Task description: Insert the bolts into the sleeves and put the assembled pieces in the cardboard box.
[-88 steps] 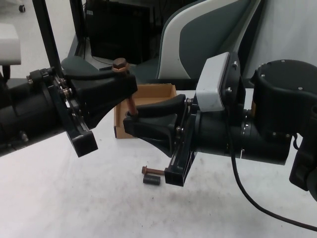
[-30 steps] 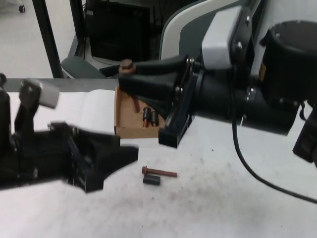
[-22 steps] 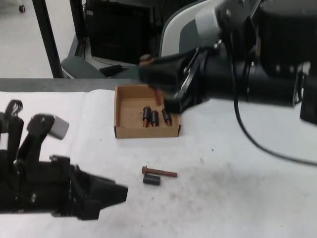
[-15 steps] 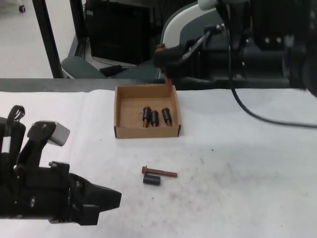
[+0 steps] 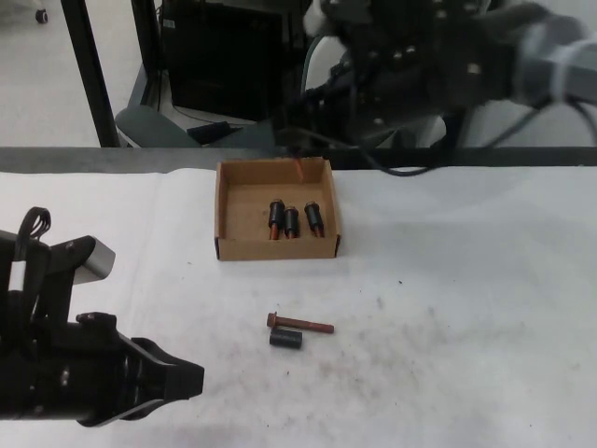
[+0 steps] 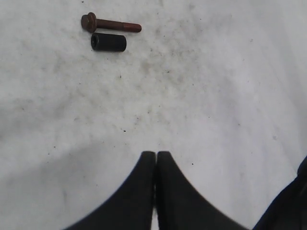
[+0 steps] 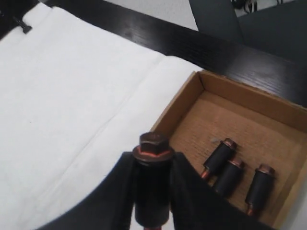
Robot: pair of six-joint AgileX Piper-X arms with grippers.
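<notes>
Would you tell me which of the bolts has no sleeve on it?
The bolt lying on the bench beside a loose sleeve; the three in the box and the one in the right hand wear sleeves.

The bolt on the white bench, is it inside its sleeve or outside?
Outside. The bolt lies flat beside the black sleeve, parallel to it, its whole shank bare.

Right claw [image 7: 152, 167] higher, farther back.
</notes>
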